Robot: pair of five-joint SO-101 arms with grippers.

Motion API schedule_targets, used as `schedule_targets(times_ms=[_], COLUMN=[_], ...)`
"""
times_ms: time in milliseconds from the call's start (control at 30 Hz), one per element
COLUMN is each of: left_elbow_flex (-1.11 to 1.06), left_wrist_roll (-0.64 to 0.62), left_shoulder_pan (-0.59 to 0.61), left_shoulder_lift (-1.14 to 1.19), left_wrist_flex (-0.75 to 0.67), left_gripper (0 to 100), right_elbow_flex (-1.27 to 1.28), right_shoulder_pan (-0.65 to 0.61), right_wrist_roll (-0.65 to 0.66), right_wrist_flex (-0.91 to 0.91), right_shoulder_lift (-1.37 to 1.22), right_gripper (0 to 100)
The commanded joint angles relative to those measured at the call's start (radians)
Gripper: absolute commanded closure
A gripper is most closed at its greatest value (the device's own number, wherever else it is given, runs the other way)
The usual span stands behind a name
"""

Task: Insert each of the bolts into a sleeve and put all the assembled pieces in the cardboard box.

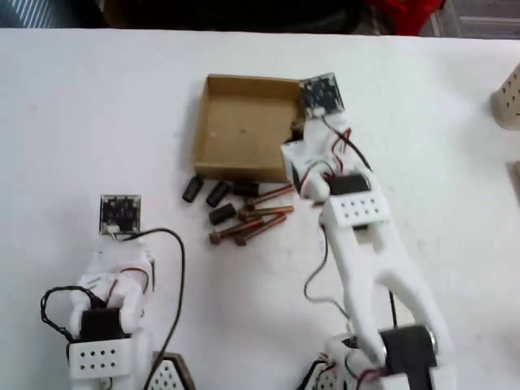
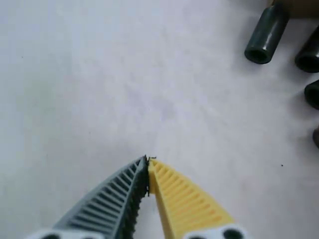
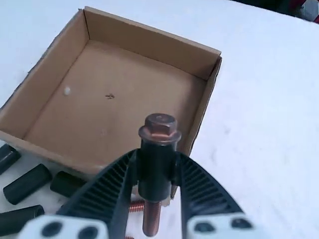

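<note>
My right gripper [image 3: 155,172] is shut on a black sleeve [image 3: 155,167] with a copper bolt [image 3: 158,130] standing upright through it, head on top. It hangs over the near right corner of the cardboard box [image 3: 149,40], whose floor is bare. The right arm [image 1: 349,207] stretches to that box [image 1: 201,122] corner. Several loose black sleeves [image 1: 217,193] and copper bolts [image 1: 262,214] lie just in front of the box. My left gripper [image 2: 148,162] is shut on nothing, low over bare table left of the sleeves [image 2: 266,34].
The left arm [image 1: 110,276] rests at the table's front left with its cable looping beside it. A pale perforated object [image 1: 508,97] stands at the right edge. White table lies open left of the box and to the far right.
</note>
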State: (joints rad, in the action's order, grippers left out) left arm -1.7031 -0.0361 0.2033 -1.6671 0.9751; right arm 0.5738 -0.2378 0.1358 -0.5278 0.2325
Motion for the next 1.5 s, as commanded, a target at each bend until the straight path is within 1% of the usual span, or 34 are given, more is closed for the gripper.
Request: schedule_targets(times_ms=[0, 200, 367, 467, 700, 767, 867, 933, 1167, 1300, 1400, 1467], left_elbow_flex=[0.003, 0.003, 0.003, 0.003, 0.003, 0.003, 0.003, 0.003, 0.003, 0.003, 0.003, 0.003], left_wrist_roll=[0.011, 0.011, 0.011, 0.011, 0.012, 0.012, 0.012, 0.012, 0.012, 0.012, 0.012, 0.012], left_shoulder_pan=[0.013, 0.013, 0.013, 0.013, 0.013, 0.013, 0.013, 0.013, 0.015, 0.015, 0.031, 0.061], left_shoulder_lift=[-0.013, -0.013, -0.013, -0.013, -0.013, -0.013, -0.013, -0.013, -0.013, -0.013, -0.013, -0.013], left_wrist_flex=[0.003, 0.002, 0.002, 0.002, 0.0, -0.002, -0.003, -0.003, -0.005, -0.005, -0.006, -0.023], left_gripper=[98, 98, 98, 98, 98, 98, 98, 98, 98, 98, 98, 98], right_elbow_flex=[-0.242, -0.598, -0.858, -0.999, -1.301, -1.376, -1.468, -1.528, -1.725, -1.89, -2.01, -2.036], right_shoulder_pan=[0.01, 0.008, 0.027, 0.031, 0.031, 0.031, 0.03, 0.027, 0.024, 0.012, -0.027, -0.047], right_wrist_roll=[0.012, 0.012, 0.012, 0.012, 0.012, 0.012, 0.015, 0.015, 0.012, 0.011, 0.012, 0.011], right_wrist_flex=[-0.076, -0.252, -0.325, -0.369, -0.568, -0.611, -0.685, -0.731, -0.895, -1.072, -1.237, -1.248], right_shoulder_lift=[-0.134, -0.424, -0.631, -0.745, -0.967, -1.017, -1.067, -1.089, -1.099, -1.099, -1.109, -1.096], right_gripper=[98.1, 98.1, 98.1, 98.1, 97.8, 95.1, 88.3, 86.0, 92.6, 97.5, 98.2, 98.2])
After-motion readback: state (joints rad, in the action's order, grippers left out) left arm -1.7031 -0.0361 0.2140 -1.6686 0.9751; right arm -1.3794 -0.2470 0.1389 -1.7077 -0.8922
